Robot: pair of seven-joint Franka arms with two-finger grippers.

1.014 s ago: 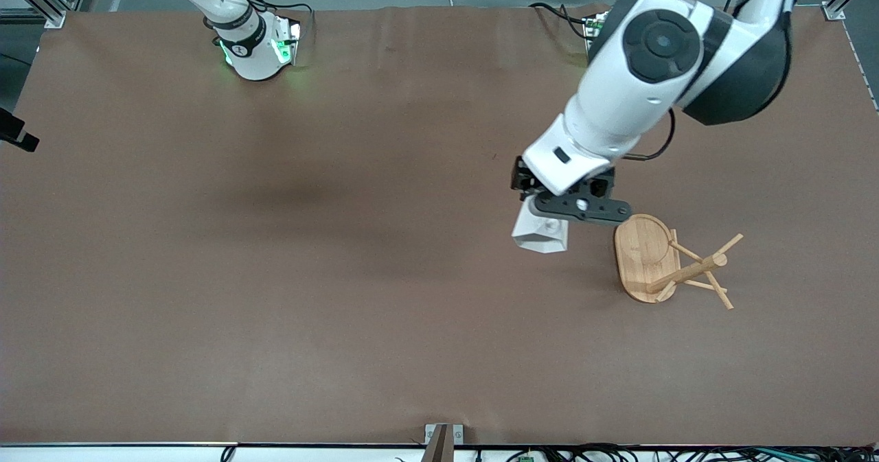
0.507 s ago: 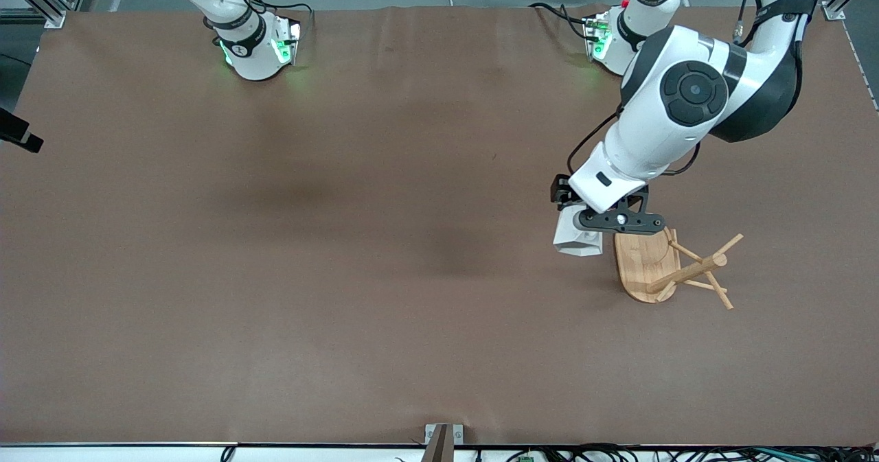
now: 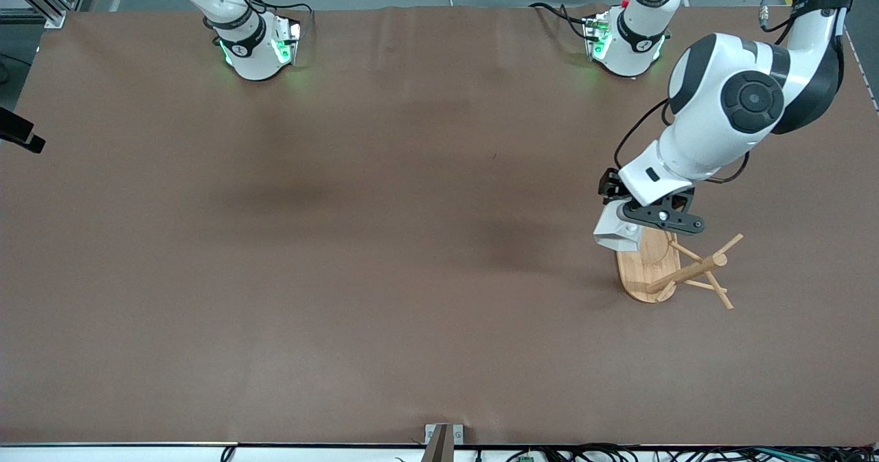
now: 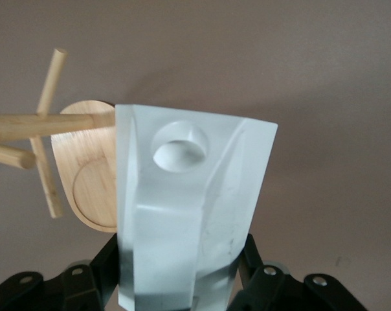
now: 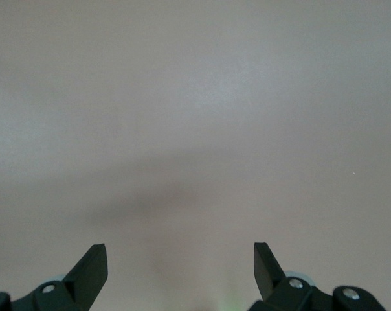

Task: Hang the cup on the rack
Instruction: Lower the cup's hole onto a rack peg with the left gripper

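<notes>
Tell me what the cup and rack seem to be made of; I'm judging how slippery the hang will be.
The cup, held by the left gripper over the rack's base, looks like white ceramic or hard plastic: smooth, faceted, with soft sheen; which one is unclear. The rack looks like light bamboo or wood: pale tan, visible grain, matte finish. The right gripper waits open.

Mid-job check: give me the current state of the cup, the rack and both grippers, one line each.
cup: held in the air by the left gripper, over the edge of the rack's base, not yet on a peg.
rack: standing on the table toward the left arm's end, pegs bare.
left gripper: shut on the cup, over the rack's base.
right gripper: open, holding nothing; that arm waits.
</notes>
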